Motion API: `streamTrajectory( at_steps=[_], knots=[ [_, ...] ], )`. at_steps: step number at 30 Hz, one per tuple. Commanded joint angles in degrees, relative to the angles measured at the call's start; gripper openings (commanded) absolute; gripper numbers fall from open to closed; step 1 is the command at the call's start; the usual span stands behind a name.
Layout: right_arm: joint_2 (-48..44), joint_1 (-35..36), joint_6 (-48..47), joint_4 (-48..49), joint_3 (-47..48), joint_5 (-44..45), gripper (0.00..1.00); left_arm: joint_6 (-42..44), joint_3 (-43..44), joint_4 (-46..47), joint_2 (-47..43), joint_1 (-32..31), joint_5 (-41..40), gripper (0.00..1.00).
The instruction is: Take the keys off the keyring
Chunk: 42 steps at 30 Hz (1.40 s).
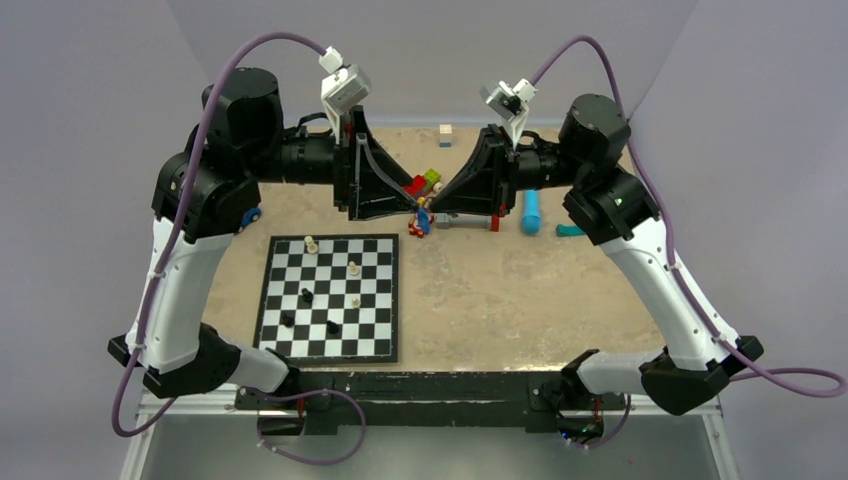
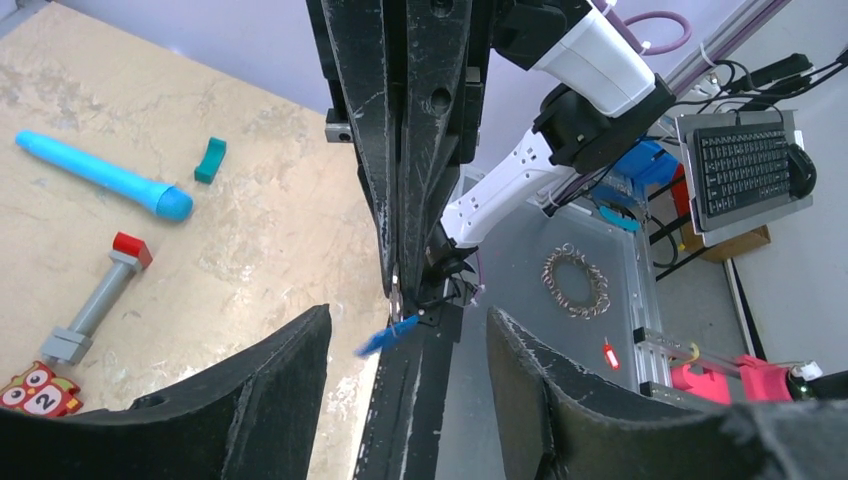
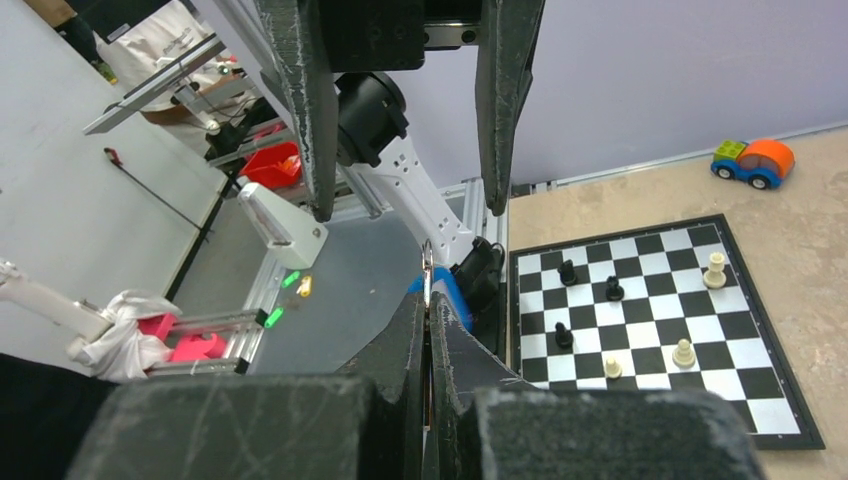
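Both arms are raised and their grippers meet over the middle of the table. My right gripper (image 1: 430,206) (image 3: 427,312) is shut on the keyring's thin metal part (image 3: 427,262), which sticks out edge-on past its fingertips. The blue tag (image 2: 390,338) (image 3: 447,292) hangs just beyond them. I cannot tell the keys from the ring; only a silvery sliver (image 2: 397,288) shows. My left gripper (image 1: 413,203) (image 2: 408,312) is open, its fingers spread wide either side of the right gripper's tips and the tag, not touching them.
A chessboard (image 1: 378,335) with several pieces lies at the near left. A light-blue cylinder (image 1: 530,211), a grey bar with a red end (image 1: 465,223), a teal piece (image 1: 570,231), toy bricks (image 1: 425,182) and an owl block (image 2: 35,390) lie under and behind the grippers.
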Motion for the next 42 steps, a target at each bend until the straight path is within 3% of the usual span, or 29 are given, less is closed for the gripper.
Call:
streamTrajectory(
  at_steps=[1,15,28,33,36,41,42],
  knots=[
    [-1.2,0.0,0.7,4.2,0.2,-2.4,0.00,-0.1,2.1,2.0,1.6,0.3,2.5,0.60],
    [-1.2,0.0,-1.0,3.0,1.4,-2.2,0.00,0.3,2.7,1.7,2.9,-0.5,1.8,0.48],
    [-0.6,0.0,-2.1,2.2,2.1,-2.5,0.00,2.3,3.4,-1.7,4.4,-2.4,0.1,0.42],
    [-0.7,0.1,-2.2,2.0,2.1,-3.0,0.00,2.3,3.9,-1.8,4.7,-2.6,-0.6,0.29],
    [-1.1,0.1,-2.1,2.0,1.9,-3.0,0.00,2.2,4.4,-2.1,4.9,-2.6,-0.9,0.00],
    [-1.1,0.0,-1.8,2.4,1.8,-3.1,0.00,1.8,4.5,-2.0,5.0,-3.0,-1.1,0.00],
    [-1.0,0.0,-1.6,2.6,1.9,-3.0,0.04,1.5,4.4,-1.6,4.9,-3.1,-1.0,0.00]
  ],
)
